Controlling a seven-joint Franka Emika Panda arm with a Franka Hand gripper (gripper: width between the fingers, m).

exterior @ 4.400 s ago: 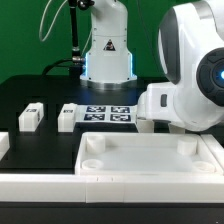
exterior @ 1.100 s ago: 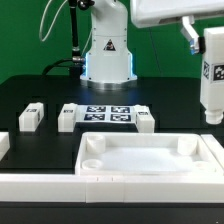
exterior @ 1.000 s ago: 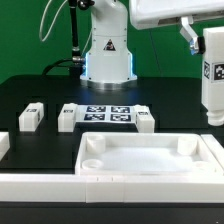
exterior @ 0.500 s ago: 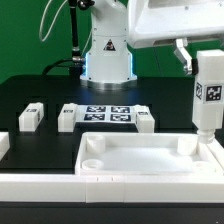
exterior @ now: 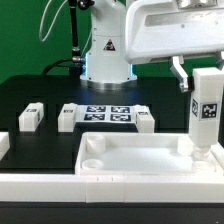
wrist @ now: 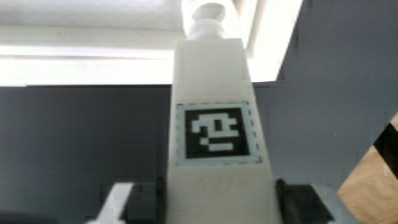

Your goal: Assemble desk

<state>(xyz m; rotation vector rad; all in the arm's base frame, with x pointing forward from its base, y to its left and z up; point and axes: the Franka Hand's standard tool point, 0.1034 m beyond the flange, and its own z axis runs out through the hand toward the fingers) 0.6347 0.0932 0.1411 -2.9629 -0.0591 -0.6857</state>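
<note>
Leg (exterior: 206, 115) of white plastic, likely light, stiff and slick, hangs upright in the gripper (exterior: 203, 76), clamped at its upper end, peg at the corner socket (exterior: 197, 150) of the tabletop (exterior: 140, 162) on the exterior view's right.

**A:** Exterior view: the leg (exterior: 206, 110) is upright at the tabletop's (exterior: 140, 162) near corner. Its lower tip melts white on white into the rim, so seated or just above, can't tell.

**B:** That corner socket's rim still shows below it. And the tabletop runs off the exterior view's right.

**A:** One of the jaws shows beside the leg; the other's hidden.

**B:** Wrist view is fairly sharp. The tag (wrist: 217, 133) is clear, and the jaws are clipped by the frame edge.

**A:** There's a brown sliver (wrist: 381, 165) at the edge, cut off and unidentifiable.

**B:** At the exterior view's left, a white part (exterior: 3, 146) on the surface is cropped. Tags on the loose legs (exterior: 30, 117) are too small to read.
</note>
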